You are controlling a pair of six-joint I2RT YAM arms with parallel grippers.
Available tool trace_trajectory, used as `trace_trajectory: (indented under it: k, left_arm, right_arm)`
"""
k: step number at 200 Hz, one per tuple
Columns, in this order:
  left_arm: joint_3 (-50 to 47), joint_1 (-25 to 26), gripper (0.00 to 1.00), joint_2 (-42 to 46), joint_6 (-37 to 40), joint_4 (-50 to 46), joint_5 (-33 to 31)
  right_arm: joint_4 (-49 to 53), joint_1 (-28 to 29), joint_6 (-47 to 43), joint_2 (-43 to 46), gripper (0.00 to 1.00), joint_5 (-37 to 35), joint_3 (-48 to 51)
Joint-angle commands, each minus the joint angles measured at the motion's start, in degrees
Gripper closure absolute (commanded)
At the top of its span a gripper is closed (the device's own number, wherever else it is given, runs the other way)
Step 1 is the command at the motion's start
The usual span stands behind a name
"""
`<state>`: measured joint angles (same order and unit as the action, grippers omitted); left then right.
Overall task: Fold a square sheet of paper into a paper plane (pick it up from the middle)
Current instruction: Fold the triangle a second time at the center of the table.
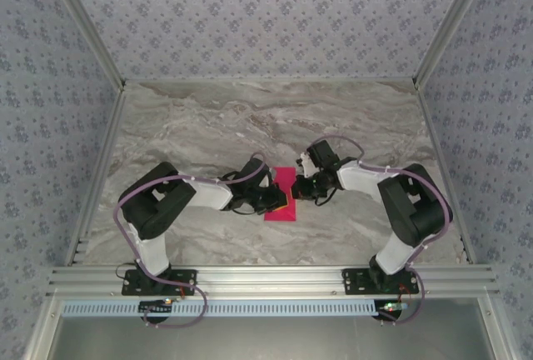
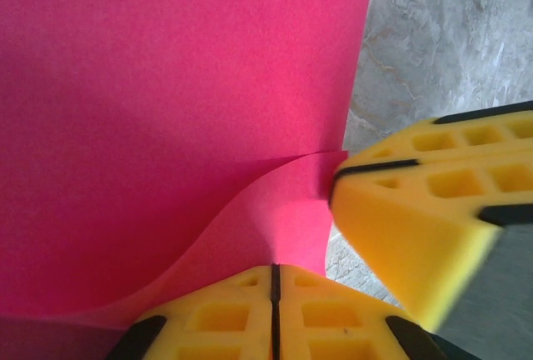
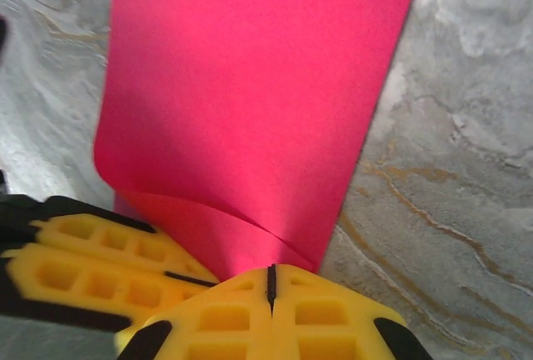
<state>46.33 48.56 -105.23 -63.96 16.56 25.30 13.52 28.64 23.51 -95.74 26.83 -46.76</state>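
A marbled grey table [image 1: 208, 118] carries two black-and-white arms. The left arm [image 1: 158, 202] reaches in from 8 o'clock and the right arm [image 1: 408, 202] from 4 o'clock. They meet just toward 6 o'clock of the table's centre, over the magenta sheet of paper [image 1: 281, 212]. The sheet lies mostly flat, the middle of its right edge curled up in a soft fold. The left gripper [image 2: 275, 275] is pinched tight on that raised edge. The right gripper [image 3: 271, 275], just beside it at 3 o'clock in the left wrist view, nips the same edge, fingers pressed together.
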Motion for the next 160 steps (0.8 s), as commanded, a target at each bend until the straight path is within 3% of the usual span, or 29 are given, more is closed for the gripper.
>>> trace_trajectory:
  k: [1,77,160]
  left_arm:
    - [-0.38,0.49,0.92,-0.56,-0.17,-3.11,-1.39]
    - [6.17,-0.99,0.92,2.96,8.91,-11.2,-3.24]
    - [2.37,-2.44,0.92,0.28,9.19,-11.36,-5.38]
  right_arm:
    - [0.88,0.27,0.12,-1.56,0.98,0.42,-1.23]
    - [7.28,-0.5,-2.89,-6.48,0.98,-5.77,-0.81]
    - [8.13,-1.29,-3.11,-6.82,0.98,-7.69,-0.71]
